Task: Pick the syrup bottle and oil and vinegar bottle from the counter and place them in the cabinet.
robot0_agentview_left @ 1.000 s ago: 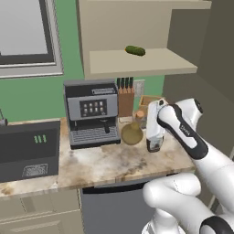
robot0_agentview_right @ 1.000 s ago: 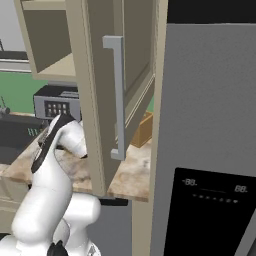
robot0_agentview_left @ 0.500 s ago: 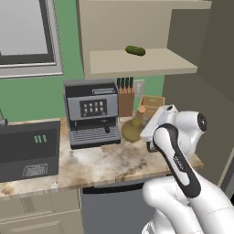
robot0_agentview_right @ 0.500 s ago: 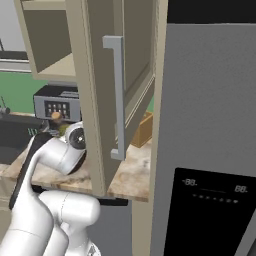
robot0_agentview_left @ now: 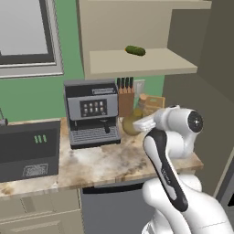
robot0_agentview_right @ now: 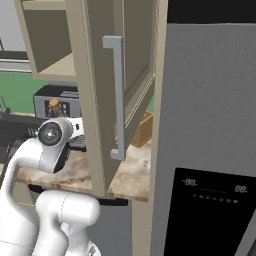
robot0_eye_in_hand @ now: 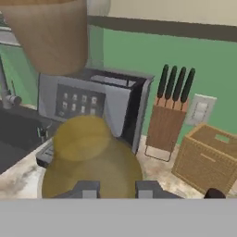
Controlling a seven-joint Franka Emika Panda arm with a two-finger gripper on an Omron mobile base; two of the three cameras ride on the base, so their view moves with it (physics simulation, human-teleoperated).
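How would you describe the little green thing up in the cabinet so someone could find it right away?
Start at the coffee machine on the counter, then look up to the open cabinet above it. On its tan shelf lies a pickle, small, dark green and oblong, the shelf's one item.
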